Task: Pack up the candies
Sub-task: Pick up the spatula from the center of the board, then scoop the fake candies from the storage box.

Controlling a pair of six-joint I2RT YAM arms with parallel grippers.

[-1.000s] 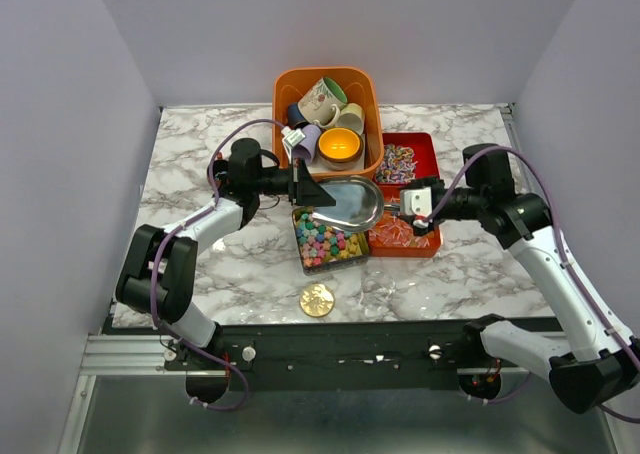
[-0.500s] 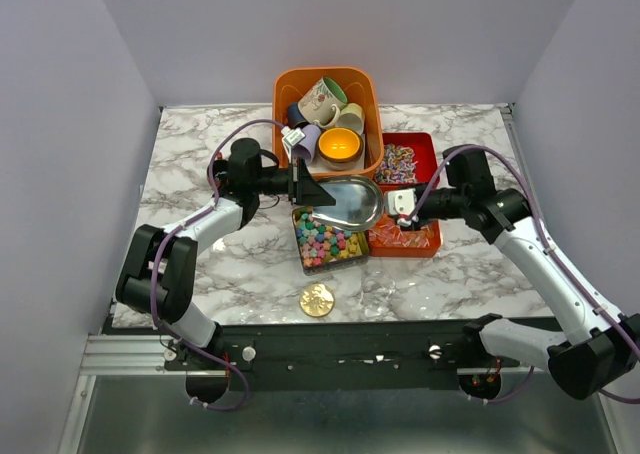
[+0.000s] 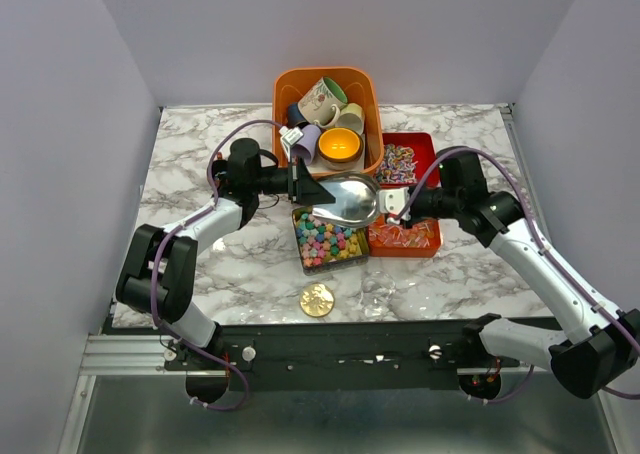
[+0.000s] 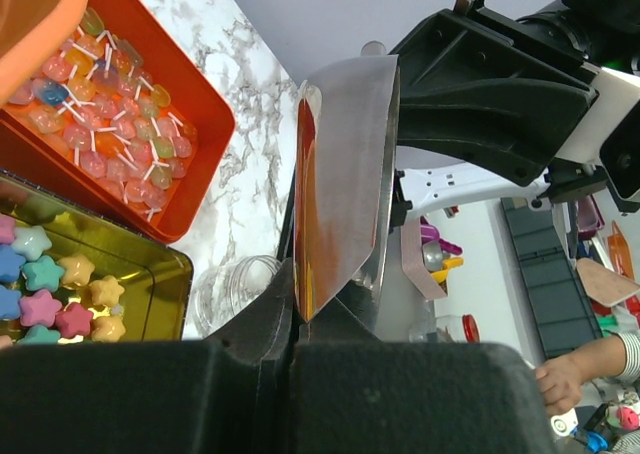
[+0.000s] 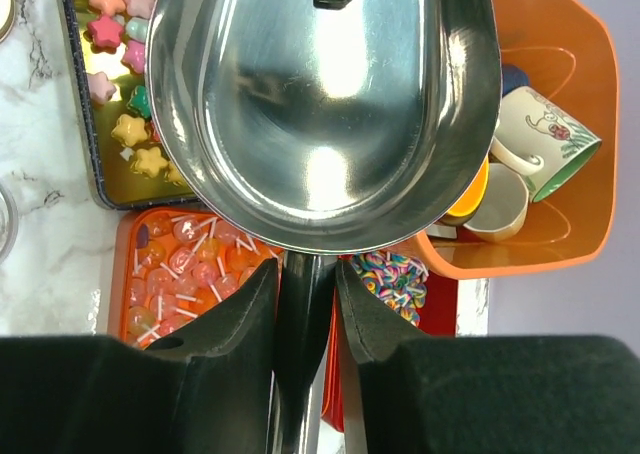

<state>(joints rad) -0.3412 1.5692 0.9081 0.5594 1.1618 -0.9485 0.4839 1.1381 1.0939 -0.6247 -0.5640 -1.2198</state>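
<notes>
A shiny metal scoop (image 3: 348,199) hangs over the gold tin (image 3: 303,261) of star-shaped multicolour candies (image 3: 328,240). My left gripper (image 3: 310,189) is shut on the scoop's left rim, seen edge-on in the left wrist view (image 4: 297,299). My right gripper (image 3: 392,206) is shut on the scoop's dark handle (image 5: 305,274), and the scoop bowl (image 5: 320,104) is empty. Orange-red candies (image 3: 402,236) with pale ends fill the orange tray's near half. Swirled multicolour candies (image 3: 398,157) lie in the far red half.
An orange bin (image 3: 282,94) with several mugs stands at the back centre, just behind the scoop. A gold round lid (image 3: 317,300) and a clear glass jar (image 3: 378,284) lie near the table's front edge.
My right gripper has moved left along the tray up to the scoop's handle. The scoop has shifted slightly back and left. The left arm has hardly moved.
</notes>
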